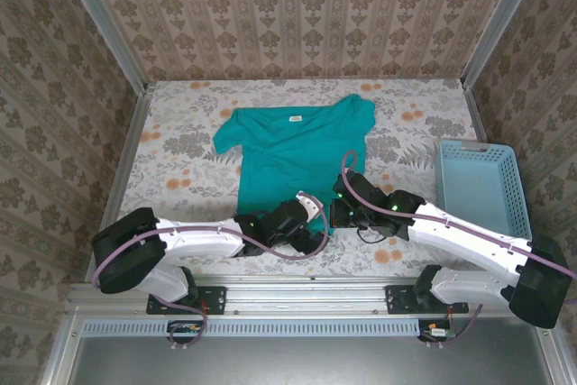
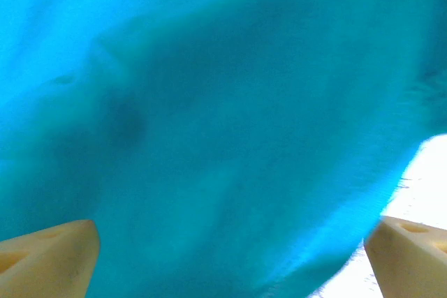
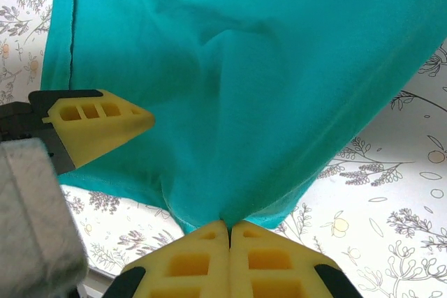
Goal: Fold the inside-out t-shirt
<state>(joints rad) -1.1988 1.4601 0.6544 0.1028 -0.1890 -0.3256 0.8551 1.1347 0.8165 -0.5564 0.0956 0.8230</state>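
Top external view puts the inside-out t-shirt (image 1: 288,155) flat on the flowered counter (image 1: 180,160) at the middle of the frame. Its collar and small white tag (image 1: 294,120) point toward the upper edge, one sleeve reaches out to the left and the other to the upper right. The hem lies lowest in the picture, and both arms meet there. The left hand (image 1: 305,225) comes in from the lower left to the hem's lower right part. The right hand (image 1: 341,212) comes in from the lower right to the shirt's lower right corner, and the two sit close beside each other. A light-blue basket (image 1: 475,147) stands on the counter at the right of the frame, well apart from the shirt.

Right wrist view shows the right hand (image 3: 229,232) at the bottom centre, clenched, its two yellow fingers pressed together on a pinch of teal cloth. The t-shirt (image 3: 244,68) rises from that pinch in taut folds and spreads over the upper part of the frame, with the flowered counter (image 3: 391,193) visible at the lower right. One yellow finger (image 3: 98,120) of the left hand pokes in from the left, over the cloth near its seamed edge.

Left wrist view shows the left hand (image 2: 230,259) released. Its fingertips (image 2: 52,252) stand wide apart in the lower corners, with blurred teal cloth (image 2: 230,102) close ahead and nothing gripped between them.
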